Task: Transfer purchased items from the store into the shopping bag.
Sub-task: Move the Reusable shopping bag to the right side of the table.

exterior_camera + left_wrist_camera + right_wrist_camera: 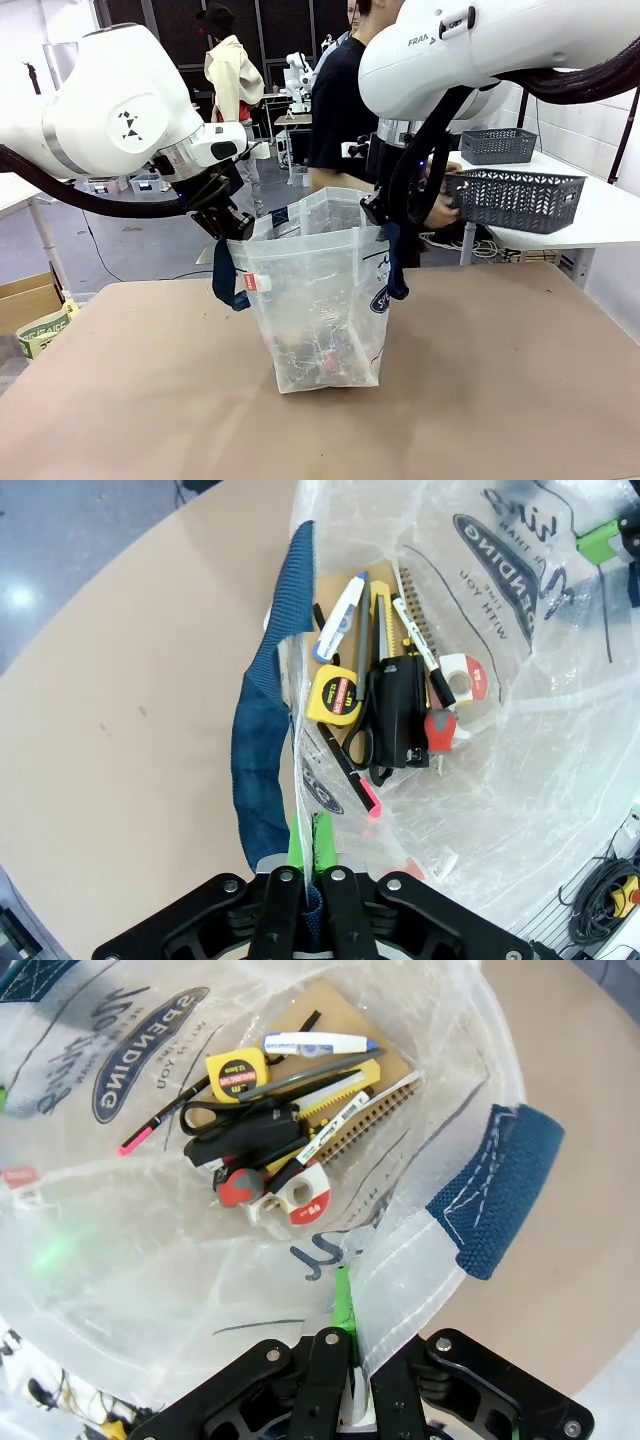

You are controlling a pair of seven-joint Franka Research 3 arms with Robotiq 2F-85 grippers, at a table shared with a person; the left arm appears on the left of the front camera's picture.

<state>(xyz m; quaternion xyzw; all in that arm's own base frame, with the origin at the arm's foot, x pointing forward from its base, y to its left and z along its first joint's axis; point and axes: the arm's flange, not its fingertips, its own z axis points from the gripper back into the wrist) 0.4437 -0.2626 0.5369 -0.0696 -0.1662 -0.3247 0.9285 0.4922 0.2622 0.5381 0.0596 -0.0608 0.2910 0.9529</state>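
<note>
The table [500, 400] bears the shopping bag [320, 300], upright at centre. The left gripper [235, 225] is clamped on the bag rim at 10 o'clock, the right gripper [378, 215] likewise at 2 o'clock. The purchased items [390, 710] lie heaped on the bag bottom.

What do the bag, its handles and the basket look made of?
Shopping bag: thin translucent plastic, glossy and crinkled, contents show through. Handles: navy woven webbing, white stitching visible. Basket: dark grey, probably rigid moulded plastic, openwork pattern.

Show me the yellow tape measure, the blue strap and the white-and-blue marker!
yellow tape measure [322, 706], left wrist view, its yellow case.
blue strap [262, 742], left wrist view, middle of webbing.
white-and-blue marker [341, 616], left wrist view, middle of barrel.
</note>
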